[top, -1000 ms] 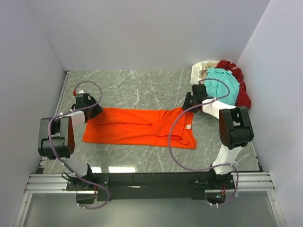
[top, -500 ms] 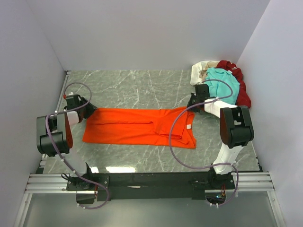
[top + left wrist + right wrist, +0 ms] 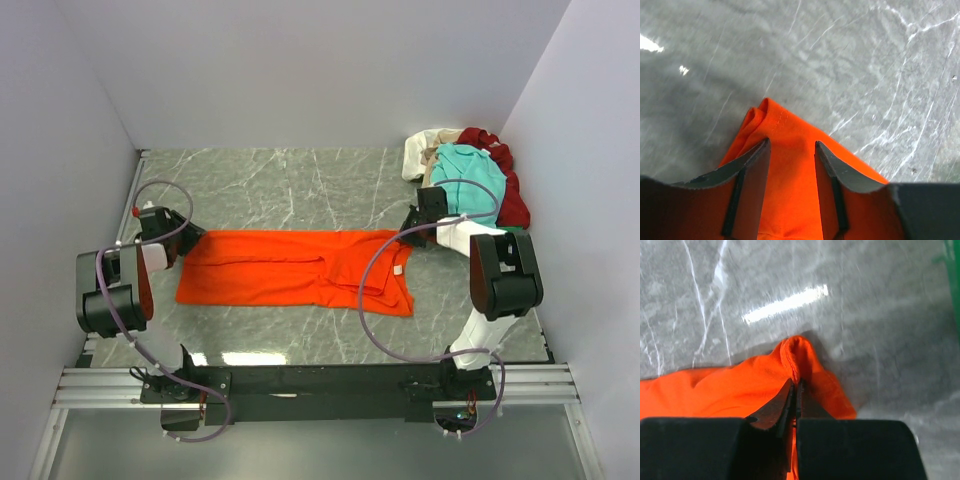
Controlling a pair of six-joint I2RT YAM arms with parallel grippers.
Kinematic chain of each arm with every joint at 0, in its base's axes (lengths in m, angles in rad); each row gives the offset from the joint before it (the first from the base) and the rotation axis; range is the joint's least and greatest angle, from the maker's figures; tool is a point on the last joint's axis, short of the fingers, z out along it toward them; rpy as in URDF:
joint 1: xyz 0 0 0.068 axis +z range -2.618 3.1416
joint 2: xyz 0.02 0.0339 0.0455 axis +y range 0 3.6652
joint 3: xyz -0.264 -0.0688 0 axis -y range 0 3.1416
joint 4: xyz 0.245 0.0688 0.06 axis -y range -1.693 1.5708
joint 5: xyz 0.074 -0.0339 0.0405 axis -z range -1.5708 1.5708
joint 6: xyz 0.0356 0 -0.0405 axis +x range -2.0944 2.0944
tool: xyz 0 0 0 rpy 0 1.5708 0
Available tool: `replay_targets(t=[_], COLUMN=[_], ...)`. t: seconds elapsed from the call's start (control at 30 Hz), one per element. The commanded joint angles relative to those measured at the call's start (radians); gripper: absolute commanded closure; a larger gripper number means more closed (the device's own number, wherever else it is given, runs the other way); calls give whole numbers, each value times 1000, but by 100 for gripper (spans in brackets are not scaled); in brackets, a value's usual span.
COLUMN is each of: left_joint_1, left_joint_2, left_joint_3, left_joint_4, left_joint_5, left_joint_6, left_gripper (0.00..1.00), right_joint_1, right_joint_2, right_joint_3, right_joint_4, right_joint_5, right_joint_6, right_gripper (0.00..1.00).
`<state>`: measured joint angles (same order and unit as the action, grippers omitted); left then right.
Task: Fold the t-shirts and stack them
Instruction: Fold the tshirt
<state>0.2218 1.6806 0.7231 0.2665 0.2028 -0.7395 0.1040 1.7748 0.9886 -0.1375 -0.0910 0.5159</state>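
One of the t-shirts, a bright orange one [image 3: 290,268], lies folded into a long strip across the table, its white neck label [image 3: 398,268] near the right end. My left gripper [image 3: 185,240] is at the strip's far left corner. In the left wrist view that gripper [image 3: 791,142] is open, its fingers straddling the orange corner [image 3: 772,115], which pokes out past the tips. My right gripper [image 3: 410,232] is at the far right corner. In the right wrist view it [image 3: 795,382] is shut on a pinched ridge of orange cloth [image 3: 740,385].
More t-shirts are heaped in the far right corner: teal [image 3: 470,175] on top, dark red [image 3: 512,195] against the right wall, cream [image 3: 420,150] behind. White walls close in the marble table [image 3: 290,185] on three sides. A metal rail [image 3: 320,385] runs along the near edge.
The right gripper has shut on the orange shirt's far right corner. The left arm has slid left to the far left corner, jaws still apart.
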Motion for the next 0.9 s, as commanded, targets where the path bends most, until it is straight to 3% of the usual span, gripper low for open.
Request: replay_targets(t=[0.0,0.3,0.4,0.43,0.53,0.73,0.87], left_joint_1=[4,4,4,2,-1,-58,-194], left_joint_2=[-53,-99,-122,-130,-176,-303,-386], left_joint_3=[-43,-67,-42,-36,-16,18,9], left_joint_4=[-1,-3,-26,-38,-61,-156,-176], left_joint_5=[-34,-66,-65,-63,-78,-186,-269], left_joint_6=[-21,-17,3,12,31,74,95], left_gripper=[53,52,49,49,46,42,42], right_joint_1=[-7,-9,-9,-9,-7,26,118], right_joint_2=[-80,-92,-86,-93,-130,-227,-271], right_joint_3=[-40,-39,5,15,39,45,27], right_joint_4=[12,-10,-36,-51,-73,-105,-111], right_joint_5=[8,33,43,53,69,89,134], right_joint_6=[38,30,12,0,-16,-54,-53], right_gripper=[100,99,85,75,64,61,61])
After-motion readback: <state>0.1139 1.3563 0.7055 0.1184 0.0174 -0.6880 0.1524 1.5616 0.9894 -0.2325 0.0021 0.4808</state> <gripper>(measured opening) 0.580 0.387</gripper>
